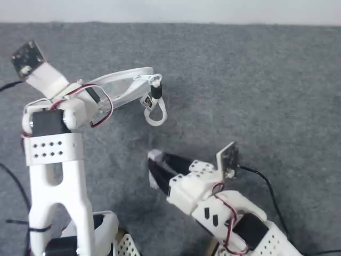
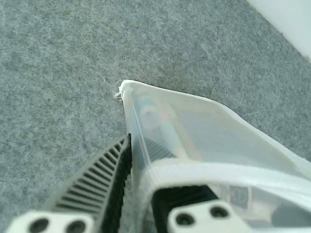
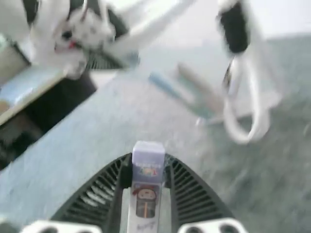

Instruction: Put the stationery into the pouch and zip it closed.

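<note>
Left claw (image 2: 141, 165): closed on the rim of the pouch (image 2: 209, 141), one ribbed finger outside the clear wall and the other against the white zip band.
Left claw, seen from above (image 1: 98, 101): at the left of the tabletop (image 1: 256, 80), gripping one end of the pouch (image 1: 125, 85) so that it hangs in the air.
Pouch: clear plastic with a white edge, lifted off the grey surface, its long side running from the left arm toward the middle of the scene.
Pouch contents: pens (image 2: 165, 128) lie inside along the wall; from the right wrist they show as blurred sticks (image 3: 189, 90) through the plastic.
Pouch mouth: whether the zip is drawn or undone cannot be told.
Zip pull (image 1: 155, 114): a white loop with a dark slider above it, dangling from the far end of the pouch; it also shows as a hanging white ring (image 3: 248, 111).
Right claw (image 1: 154, 162): low and nearer the front than the pouch, pointing toward it, apart from it.
Right claw, own view (image 3: 148, 165): closed on the eraser (image 3: 147, 184), both ribbed fingers pressing its sides.
Eraser: a small block with a pale lilac end and a printed sleeve, standing out past the fingertips; from above its pale tip (image 1: 154, 156) shows below the zip pull.
Surface: grey, felt-like, with a pale wall beyond its far edge.
</note>
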Robot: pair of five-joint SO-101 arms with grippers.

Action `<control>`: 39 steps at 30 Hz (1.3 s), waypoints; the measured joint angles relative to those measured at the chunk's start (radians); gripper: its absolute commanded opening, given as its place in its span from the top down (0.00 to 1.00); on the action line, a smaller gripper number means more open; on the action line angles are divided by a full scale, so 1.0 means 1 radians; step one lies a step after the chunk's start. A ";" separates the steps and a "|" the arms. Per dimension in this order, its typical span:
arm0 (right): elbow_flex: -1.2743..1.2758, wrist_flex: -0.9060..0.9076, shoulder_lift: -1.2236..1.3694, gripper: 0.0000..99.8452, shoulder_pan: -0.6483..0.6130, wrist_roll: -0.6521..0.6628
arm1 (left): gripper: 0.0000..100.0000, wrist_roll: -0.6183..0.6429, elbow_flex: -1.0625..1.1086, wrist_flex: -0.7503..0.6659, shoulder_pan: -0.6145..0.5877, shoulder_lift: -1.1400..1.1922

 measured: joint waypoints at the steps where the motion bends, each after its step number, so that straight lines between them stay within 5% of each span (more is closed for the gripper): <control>1: 0.000 -0.020 0.000 0.99 0.021 0.020 | 0.99 0.000 0.000 0.000 0.000 0.000; 23: -0.025 -0.674 0.000 0.99 0.081 0.368 | 0.99 0.000 0.002 0.000 0.083 0.000; 39: -0.129 -0.724 0.077 0.99 0.083 0.402 | 0.99 0.000 0.002 0.000 0.086 0.000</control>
